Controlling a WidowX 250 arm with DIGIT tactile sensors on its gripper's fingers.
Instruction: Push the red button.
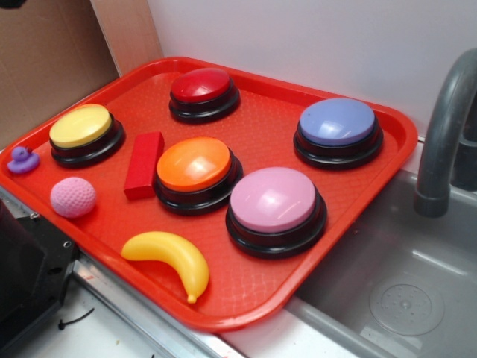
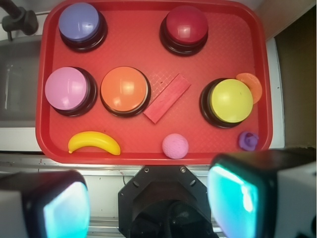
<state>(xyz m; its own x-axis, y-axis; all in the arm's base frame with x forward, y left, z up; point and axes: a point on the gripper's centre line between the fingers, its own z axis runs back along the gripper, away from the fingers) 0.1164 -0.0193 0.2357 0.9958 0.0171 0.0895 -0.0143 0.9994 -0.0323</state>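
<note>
The red button (image 1: 201,86), a dark red dome on a black base, stands at the far side of the red tray (image 1: 261,127). In the wrist view the red button (image 2: 186,26) is at the upper right of the tray (image 2: 148,44). My gripper (image 2: 148,203) is open and empty. Its two fingers (image 2: 237,198) frame the bottom of the wrist view. It hangs high over the black robot base (image 2: 168,198), outside the tray's near edge and far from the red button. The gripper does not show in the exterior view.
On the tray are an orange button (image 2: 125,89), a pink button (image 2: 66,88), a blue-purple button (image 2: 79,21), a yellow button (image 2: 231,100), a red block (image 2: 167,98), a banana (image 2: 94,142), a pink ball (image 2: 175,146) and a purple duck (image 2: 247,140). A sink (image 1: 402,298) with a grey faucet (image 1: 440,134) adjoins.
</note>
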